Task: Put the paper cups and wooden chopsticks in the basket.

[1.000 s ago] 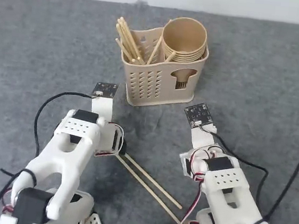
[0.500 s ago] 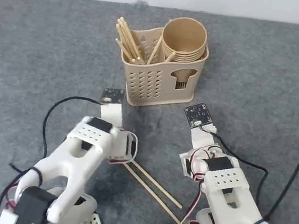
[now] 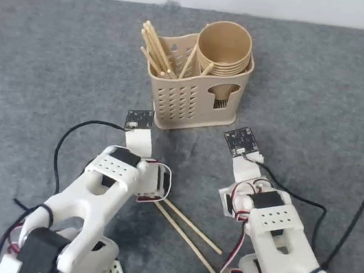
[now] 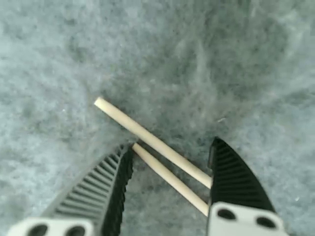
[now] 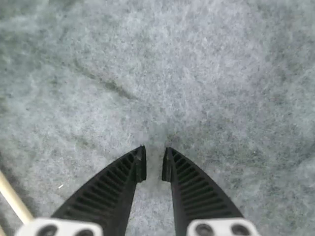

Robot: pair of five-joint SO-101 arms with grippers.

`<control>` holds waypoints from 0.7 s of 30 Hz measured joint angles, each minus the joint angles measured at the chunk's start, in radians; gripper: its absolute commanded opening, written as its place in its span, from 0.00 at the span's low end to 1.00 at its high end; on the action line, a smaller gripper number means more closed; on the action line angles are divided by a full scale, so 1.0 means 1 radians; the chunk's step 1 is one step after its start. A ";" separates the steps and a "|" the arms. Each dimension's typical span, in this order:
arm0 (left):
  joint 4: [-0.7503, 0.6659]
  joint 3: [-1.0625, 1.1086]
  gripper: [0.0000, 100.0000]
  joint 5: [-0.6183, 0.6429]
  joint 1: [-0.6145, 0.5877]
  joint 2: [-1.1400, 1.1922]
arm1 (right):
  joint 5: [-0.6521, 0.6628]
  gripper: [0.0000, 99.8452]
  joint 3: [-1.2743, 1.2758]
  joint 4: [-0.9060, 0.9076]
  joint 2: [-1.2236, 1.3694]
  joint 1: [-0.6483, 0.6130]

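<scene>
Two wooden chopsticks (image 3: pixel 188 230) lie side by side on the grey carpet between the arms. My left arm (image 3: pixel 123 169) stands over their far ends. In the left wrist view my left gripper (image 4: pixel 171 152) is open, its fingers straddling both chopsticks (image 4: pixel 147 137) just above the carpet. The beige basket (image 3: pixel 196 99) stands at the back and holds a stack of paper cups (image 3: pixel 224 46) and several chopsticks (image 3: pixel 156 46). My right arm (image 3: pixel 257 200) sits to the right; its gripper (image 5: pixel 153 155) is shut on nothing above bare carpet.
Black cables loop at the left (image 3: pixel 64 144) and right (image 3: pixel 348 226) of the arms. The end of a chopstick (image 5: pixel 12 199) shows at the edge of the right wrist view. Open carpet surrounds the basket.
My left arm has swung to the right and a little forward, ending over the far ends of the two loose chopsticks. The right arm has stayed still.
</scene>
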 measured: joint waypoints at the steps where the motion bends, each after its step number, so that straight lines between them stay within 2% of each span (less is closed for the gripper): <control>1: 0.000 0.000 0.22 0.000 0.000 0.000 | 0.000 0.07 0.002 0.002 0.000 -0.002; 7: -0.029 0.000 0.01 0.000 0.005 0.000 | 0.000 0.07 0.002 0.008 0.000 -0.018; 16: -0.075 -0.002 0.01 -0.018 -0.003 -0.002 | 0.000 0.07 0.002 0.008 0.000 -0.020; 21: -0.083 -0.029 0.01 -0.020 -0.055 0.000 | 0.003 0.07 0.002 0.008 0.000 -0.021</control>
